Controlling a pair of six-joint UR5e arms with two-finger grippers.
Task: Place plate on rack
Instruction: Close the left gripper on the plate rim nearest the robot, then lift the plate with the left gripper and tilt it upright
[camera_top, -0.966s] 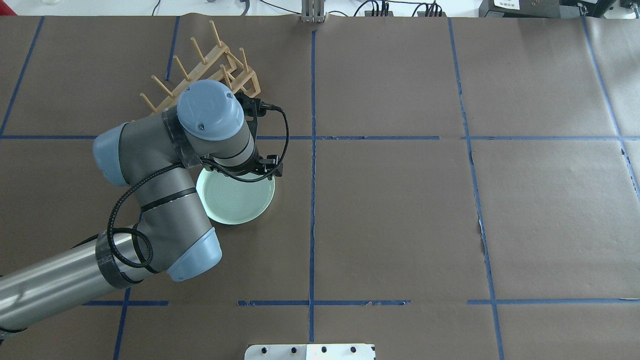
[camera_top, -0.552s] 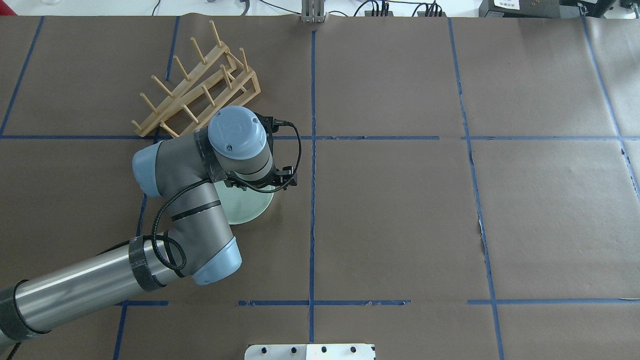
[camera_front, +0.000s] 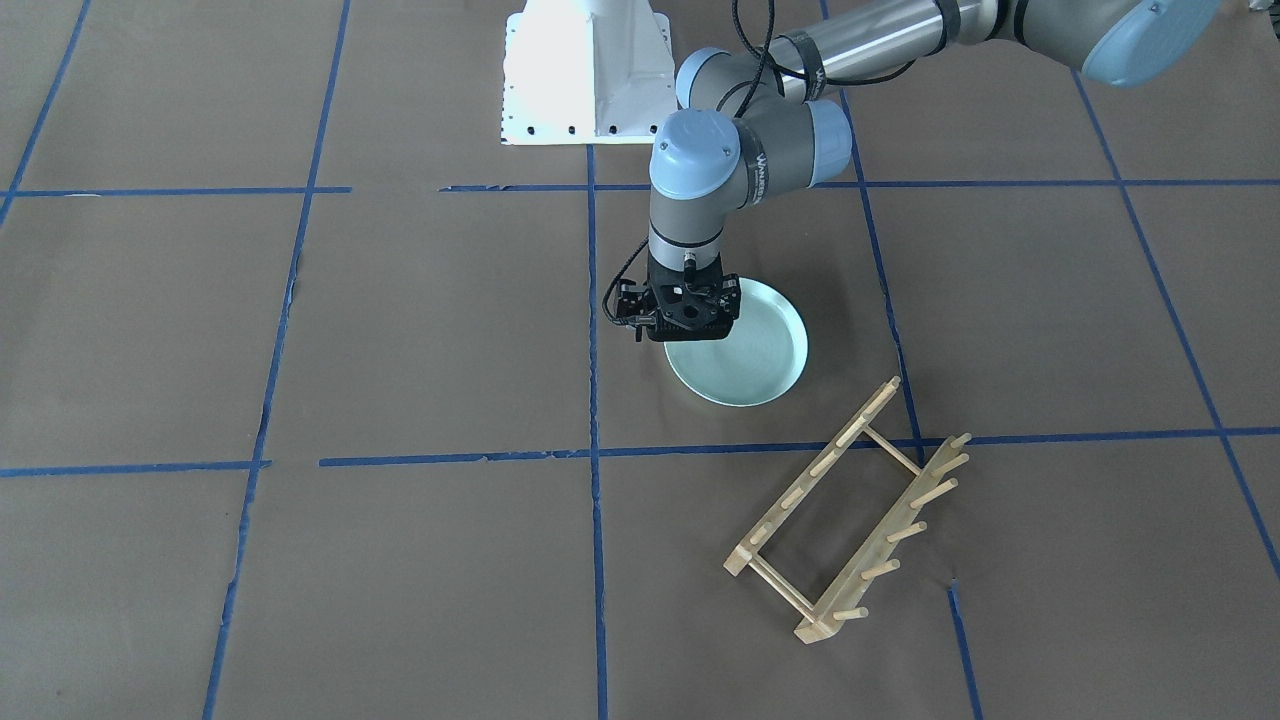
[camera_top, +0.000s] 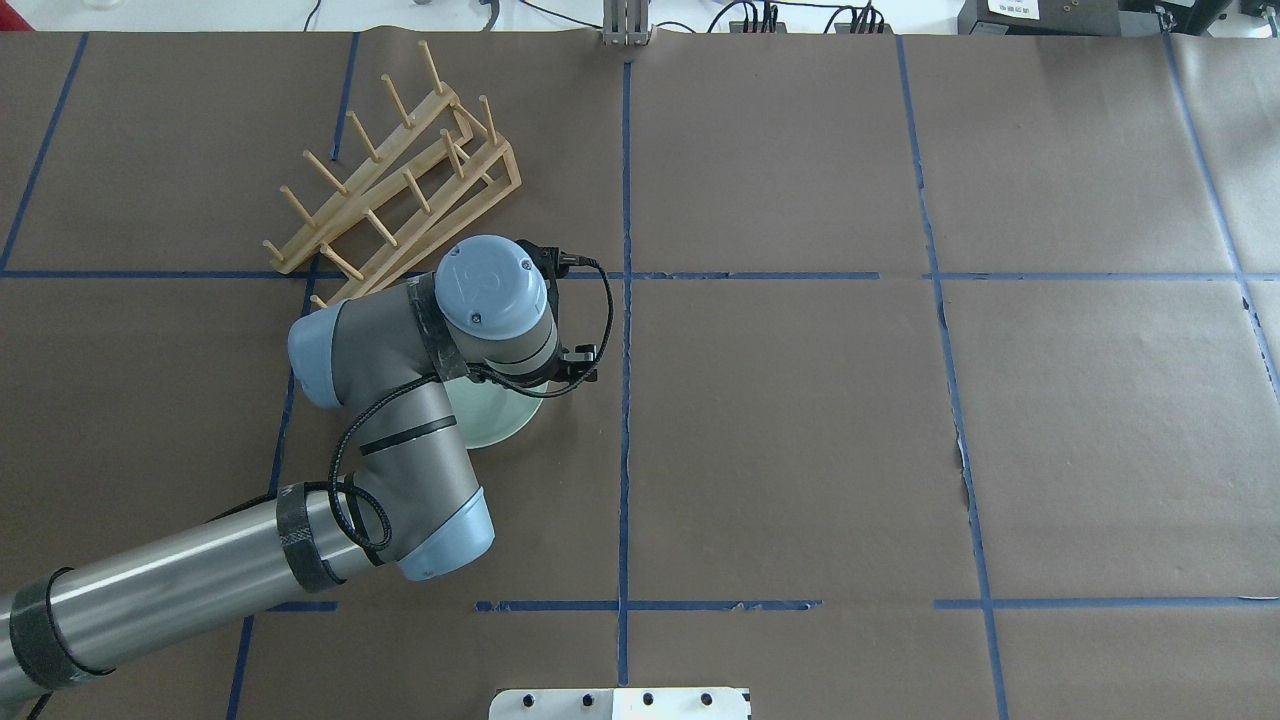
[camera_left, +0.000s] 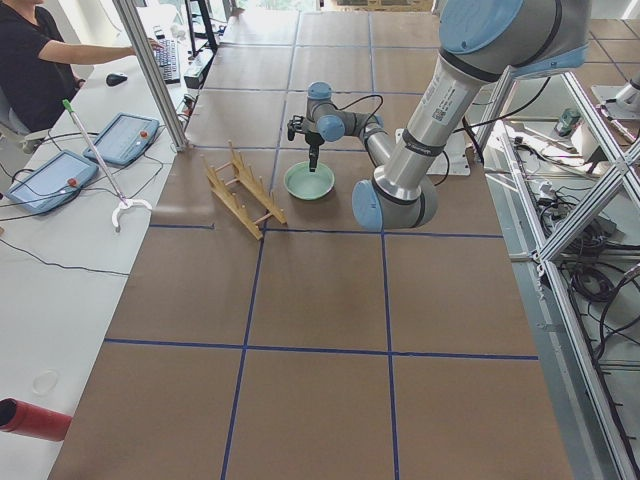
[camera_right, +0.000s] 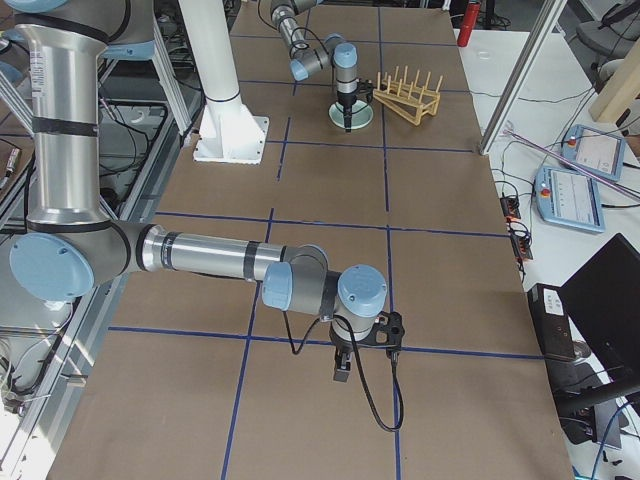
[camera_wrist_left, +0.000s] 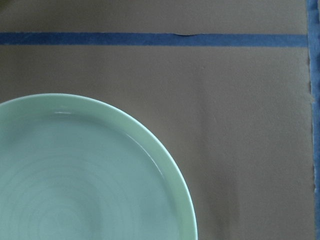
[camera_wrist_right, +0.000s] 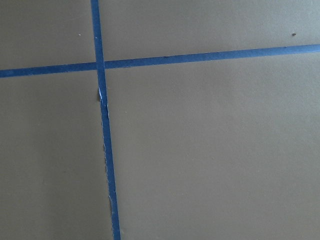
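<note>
The table (camera_top: 800, 400) is as it was; my left arm (camera_top: 400, 440) has swung off the rack's end, which it hid a second ago, and its wrist now hangs over the plate, hiding most of it in the overhead view; the rack (camera_top: 400, 190) has not moved and now shows whole; the plate (camera_front: 750, 350) lies flat where it was, near the rack but apart from it, on the robot's side; the left gripper (camera_front: 685, 330) points down over the plate's rim on the side toward the table's middle, and I cannot tell how wide it stands, but it holds nothing yet; the right gripper (camera_right: 341, 368) hangs far off over bare paper, how wide it stands unclear too.
</note>
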